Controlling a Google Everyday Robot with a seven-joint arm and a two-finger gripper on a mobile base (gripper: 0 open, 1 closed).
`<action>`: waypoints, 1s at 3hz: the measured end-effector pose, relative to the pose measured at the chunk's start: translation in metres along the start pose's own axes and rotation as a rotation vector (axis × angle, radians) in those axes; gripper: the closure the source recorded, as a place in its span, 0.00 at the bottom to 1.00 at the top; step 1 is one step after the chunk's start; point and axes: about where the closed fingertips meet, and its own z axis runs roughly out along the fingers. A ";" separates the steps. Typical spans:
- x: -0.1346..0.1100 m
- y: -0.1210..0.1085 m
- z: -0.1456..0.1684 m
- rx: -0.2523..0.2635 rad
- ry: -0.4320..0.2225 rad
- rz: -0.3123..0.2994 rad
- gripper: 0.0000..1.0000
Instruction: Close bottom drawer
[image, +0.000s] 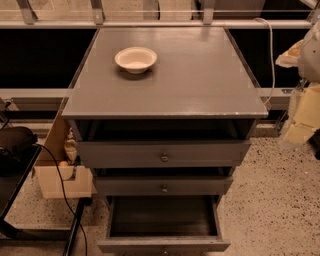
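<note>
The grey cabinet (165, 75) stands in the middle of the camera view. The bottom drawer (163, 244) is pulled far out, so its dark inside (164, 216) shows; its knob sits at the picture's lower edge. The middle drawer (200, 185) and the top drawer (210, 152) stick out a little, each with a small round knob. My gripper (305, 100) is a pale shape at the right edge, level with the cabinet top and well apart from the bottom drawer.
A white bowl (135, 59) sits on the cabinet top. A cardboard box (57, 175) stands against the cabinet's left side. A black object (15, 145) and a black cable (62, 195) lie at the left. A white cable (271, 55) hangs at the right. Speckled floor (270, 200) lies to the right.
</note>
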 end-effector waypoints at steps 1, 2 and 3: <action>0.000 0.000 0.000 0.000 0.000 0.000 0.00; 0.003 -0.001 0.002 0.049 -0.034 0.013 0.00; 0.016 0.013 0.023 0.105 -0.073 0.038 0.00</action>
